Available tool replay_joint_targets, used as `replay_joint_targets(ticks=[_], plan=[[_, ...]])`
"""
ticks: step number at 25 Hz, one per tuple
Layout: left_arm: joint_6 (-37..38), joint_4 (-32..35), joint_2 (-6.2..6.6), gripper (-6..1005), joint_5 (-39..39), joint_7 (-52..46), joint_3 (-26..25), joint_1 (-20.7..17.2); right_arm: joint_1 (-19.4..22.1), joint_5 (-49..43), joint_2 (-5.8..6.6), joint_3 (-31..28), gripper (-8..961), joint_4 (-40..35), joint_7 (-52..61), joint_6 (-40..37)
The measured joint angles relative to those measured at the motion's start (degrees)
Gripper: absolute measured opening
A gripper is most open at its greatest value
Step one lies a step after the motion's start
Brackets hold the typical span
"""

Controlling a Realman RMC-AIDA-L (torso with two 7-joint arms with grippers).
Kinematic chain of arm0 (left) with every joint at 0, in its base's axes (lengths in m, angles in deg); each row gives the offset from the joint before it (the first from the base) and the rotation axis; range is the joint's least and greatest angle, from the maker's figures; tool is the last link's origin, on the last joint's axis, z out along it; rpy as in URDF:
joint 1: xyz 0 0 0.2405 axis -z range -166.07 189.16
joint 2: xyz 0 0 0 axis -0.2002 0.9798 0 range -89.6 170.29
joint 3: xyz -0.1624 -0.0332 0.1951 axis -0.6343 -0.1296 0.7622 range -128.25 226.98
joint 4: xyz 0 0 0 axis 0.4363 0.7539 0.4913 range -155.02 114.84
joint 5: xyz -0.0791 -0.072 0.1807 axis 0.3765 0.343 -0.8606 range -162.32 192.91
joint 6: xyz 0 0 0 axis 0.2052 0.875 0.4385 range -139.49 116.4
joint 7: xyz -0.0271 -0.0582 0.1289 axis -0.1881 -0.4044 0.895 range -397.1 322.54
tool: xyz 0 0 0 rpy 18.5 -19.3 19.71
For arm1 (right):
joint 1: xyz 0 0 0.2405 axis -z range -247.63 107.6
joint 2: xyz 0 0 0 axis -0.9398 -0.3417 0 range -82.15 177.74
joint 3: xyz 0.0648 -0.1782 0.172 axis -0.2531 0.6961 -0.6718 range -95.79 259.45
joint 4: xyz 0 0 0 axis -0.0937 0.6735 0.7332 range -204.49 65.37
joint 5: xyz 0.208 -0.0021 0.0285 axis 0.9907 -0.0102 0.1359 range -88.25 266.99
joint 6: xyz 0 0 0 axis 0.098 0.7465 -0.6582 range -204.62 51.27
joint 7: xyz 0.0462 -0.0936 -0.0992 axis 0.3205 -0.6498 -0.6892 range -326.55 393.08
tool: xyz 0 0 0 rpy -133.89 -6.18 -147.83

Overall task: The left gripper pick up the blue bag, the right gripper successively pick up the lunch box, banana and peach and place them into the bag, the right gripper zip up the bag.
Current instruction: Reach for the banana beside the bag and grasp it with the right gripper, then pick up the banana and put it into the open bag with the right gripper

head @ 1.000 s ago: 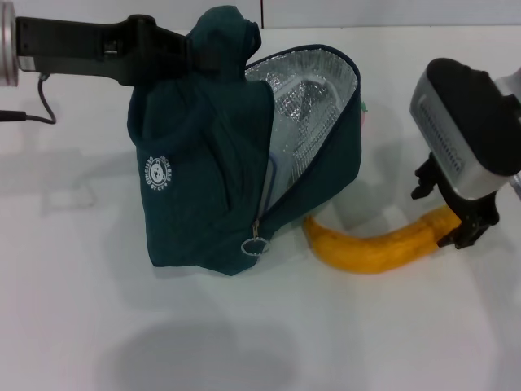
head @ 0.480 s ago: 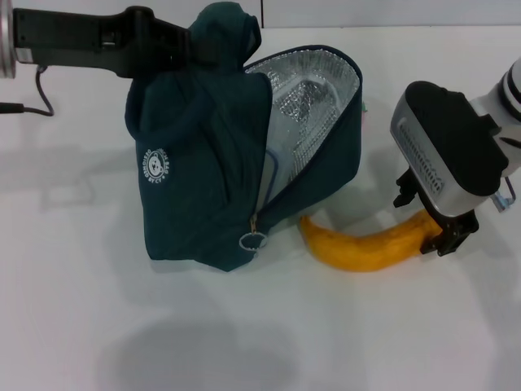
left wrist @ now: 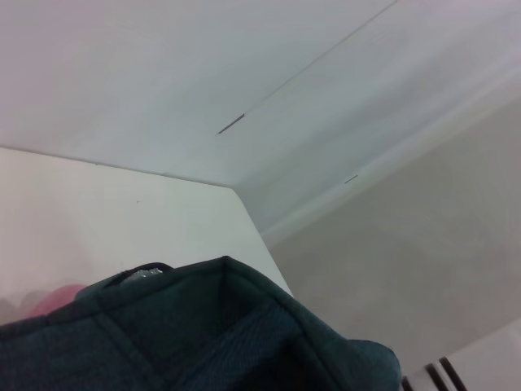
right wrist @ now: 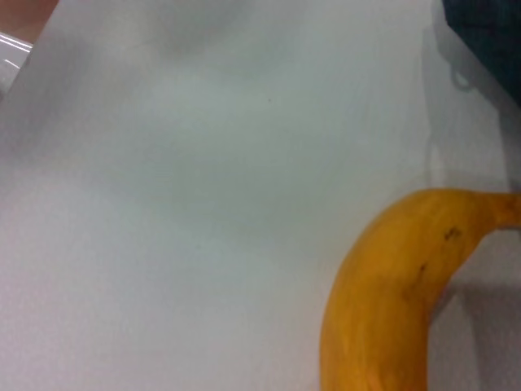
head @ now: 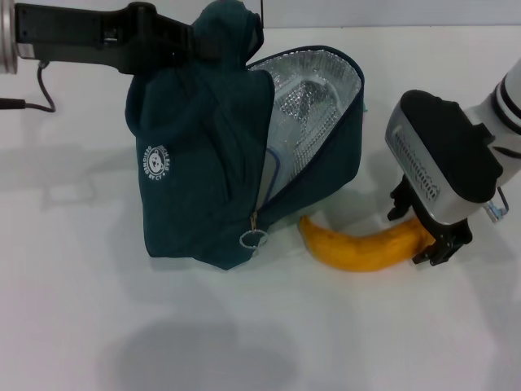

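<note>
The blue bag (head: 203, 163) stands tilted on the white table, its mouth open to the right and its silver lining showing. My left gripper (head: 189, 45) is shut on the bag's top fabric, which also shows in the left wrist view (left wrist: 203, 334). A thin blue rim, the lunch box (head: 275, 167), shows inside the bag. The banana (head: 358, 244) lies on the table right of the bag and also shows in the right wrist view (right wrist: 391, 293). My right gripper (head: 422, 230) is open, with its fingers on either side of the banana's right end. A pink blur behind the bag, likely the peach (left wrist: 50, 300), shows in the left wrist view.
The bag's ring-pull zipper (head: 254, 239) hangs at its lower front, close to the banana's left tip. A black cable (head: 32, 102) hangs from my left arm at the far left. The bag's dark corner (right wrist: 488, 32) shows in the right wrist view.
My right gripper has moved left and down along the banana's right end. The banana has shifted slightly left. The bag has been lifted a little by my left gripper.
</note>
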Motion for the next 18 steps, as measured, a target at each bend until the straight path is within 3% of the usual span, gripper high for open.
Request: replay_joint_targets(ticks=[5,10,11,14,18], plan=[[0.05,0.0,0.01,38,0.01,0.08,0.0,-0.21,-0.18,-0.03,-0.11,0.93,671,0.73,0.95,0.17],[0.38,0.0,0.08,38,0.02,0.16,0.03,-0.65,-0.07,0.95,-0.1,1.03,444,-1.16,2.55,-1.58],[0.44,0.0,0.11,38,0.02,0.18,0.05,-0.77,0.16,1.4,-0.03,0.78,440,-2.17,2.79,-2.45],[0.49,0.0,0.3,38,0.02,0.25,0.06,-1.18,0.58,3.43,0.07,-1.52,430,-5.9,3.48,-7.71],[0.51,0.0,0.45,38,0.02,0.33,-0.2,-1.37,-0.03,8.48,0.12,-7.4,429,-8.63,5.55,-20.22]])
